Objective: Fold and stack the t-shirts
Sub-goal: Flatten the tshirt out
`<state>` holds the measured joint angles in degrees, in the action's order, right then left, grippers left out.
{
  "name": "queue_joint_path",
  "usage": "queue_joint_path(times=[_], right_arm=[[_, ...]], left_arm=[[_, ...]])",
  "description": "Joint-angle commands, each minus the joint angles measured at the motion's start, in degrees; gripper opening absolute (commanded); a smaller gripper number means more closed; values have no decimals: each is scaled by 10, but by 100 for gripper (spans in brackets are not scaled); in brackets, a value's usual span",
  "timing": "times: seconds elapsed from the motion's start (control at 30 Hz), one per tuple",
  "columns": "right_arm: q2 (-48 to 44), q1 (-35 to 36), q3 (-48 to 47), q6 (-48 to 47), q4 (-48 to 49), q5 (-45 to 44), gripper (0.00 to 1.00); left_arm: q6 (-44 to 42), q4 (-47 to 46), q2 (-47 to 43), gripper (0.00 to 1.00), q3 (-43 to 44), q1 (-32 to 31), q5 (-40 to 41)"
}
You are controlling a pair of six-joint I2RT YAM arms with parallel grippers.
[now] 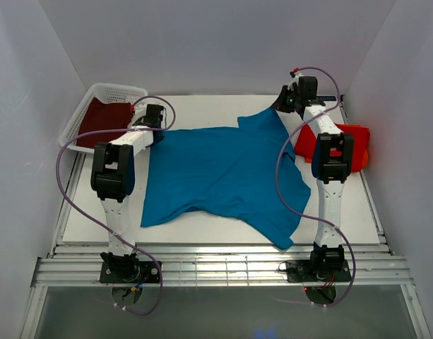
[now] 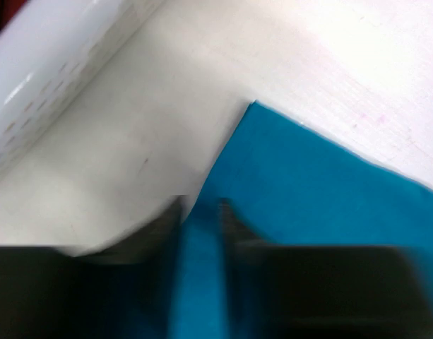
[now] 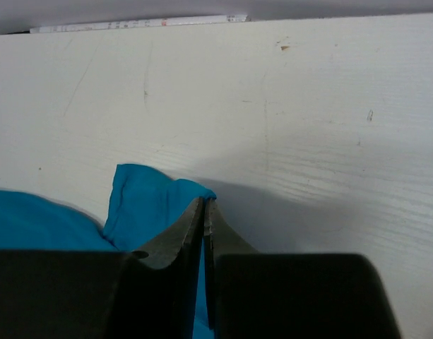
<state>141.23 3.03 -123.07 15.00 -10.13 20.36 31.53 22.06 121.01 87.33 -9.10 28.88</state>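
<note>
Three shirts are out. The maroon shirt (image 1: 103,116) lies in the white basket (image 1: 117,88) at the upper left of the overhead view. The red-orange shirt (image 1: 357,141) sits at the right edge behind the right arm (image 1: 330,162), and the teal shirt (image 1: 216,173) lies spread across the middle of the table (image 1: 202,106). The right gripper (image 3: 203,205) is pinched tight on a puckered bit of the teal shirt's upper-right edge. The left gripper (image 2: 202,208) straddles the upper-left corner with cloth running between its jaws, but it isn't gripping. The cloth looks light and limp, likely to drag and wrinkle; I'd take it by two corners and lift evenly.
</note>
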Motion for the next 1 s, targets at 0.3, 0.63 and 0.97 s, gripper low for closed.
queue_joint_path(times=[0.3,0.63,0.97], right_arm=[[-3,0,31,-31,3,19,8],[-23,0,63,-52,-6,7,8],[-32,0,75,-59,-9,2,8]], left_arm=[[-35,-119,29,66,45,18,-46],[-35,-108,80,62,94,27,-66],[-37,-95,105,22,133,30,-52]])
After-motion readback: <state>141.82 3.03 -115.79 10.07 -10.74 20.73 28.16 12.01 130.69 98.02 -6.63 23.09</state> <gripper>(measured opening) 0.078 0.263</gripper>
